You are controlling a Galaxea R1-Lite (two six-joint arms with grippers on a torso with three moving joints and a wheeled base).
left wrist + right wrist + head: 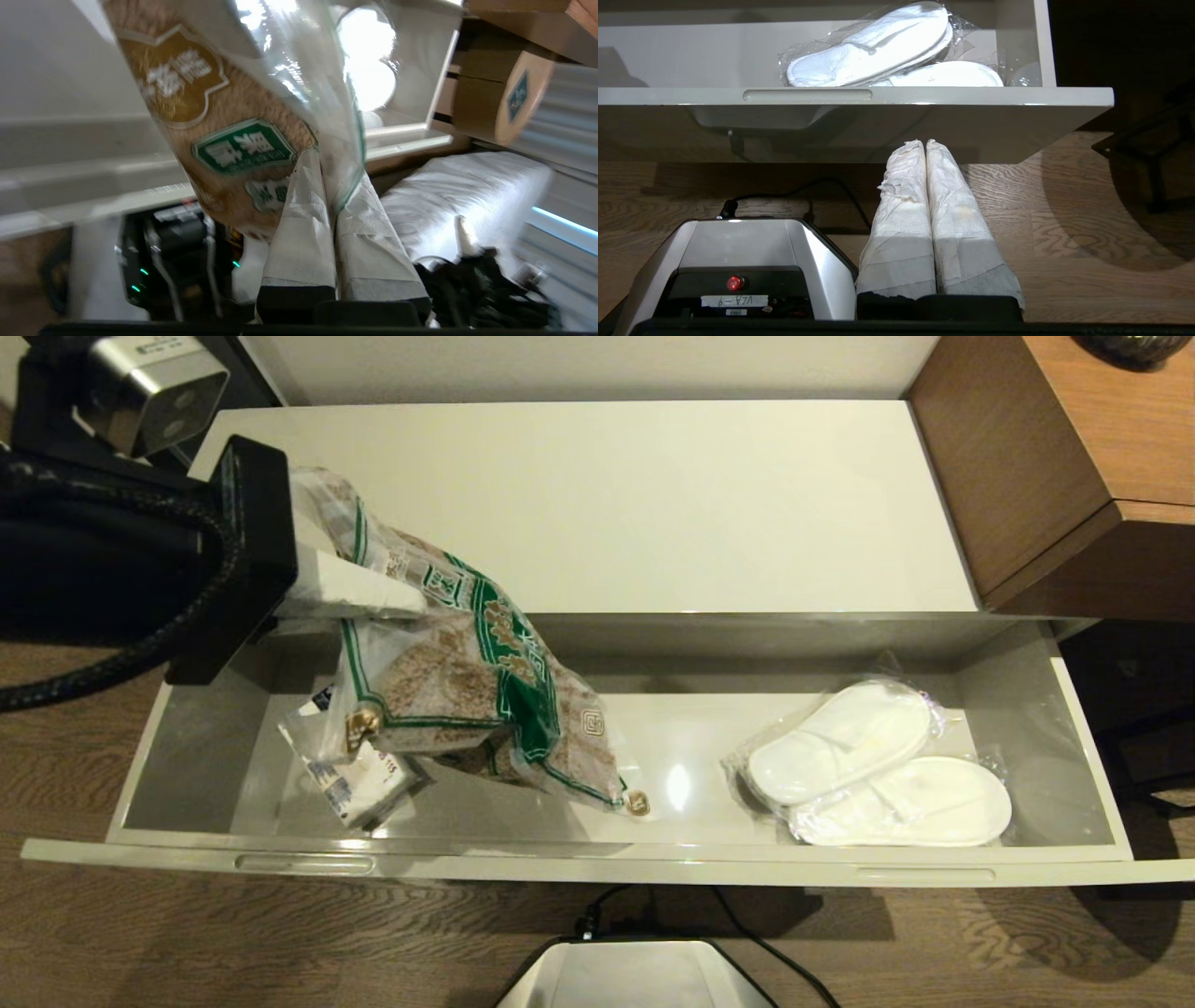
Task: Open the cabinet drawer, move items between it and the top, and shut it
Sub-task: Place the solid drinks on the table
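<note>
Nearest, low over the wood-grain floor, the right tool hangs idle with its two paper-wrapped fingers pressed together on nothing; its own wrist view shows it, along with the robot's grey base and the drawer's front face.

The drawer is pulled wide open, shallow, glossy beige-grey, with two slim oblong recesses along its front rim. Inside on the right lies one pair of white slippers sealed in clear wrap. On the left lies one small white packet.

Above that left end, the left tool pinches the bag by its upper part. It is clear crinkly plastic, full of brown lumpy pieces, with a green band. It hangs tilted, its lower corner reaching down into the drawer. The left wrist view shows the fingers clamping the plastic close up.

Beyond, the glossy cream counter stretches flat, with a brown wooden cabinet at its right end.
</note>
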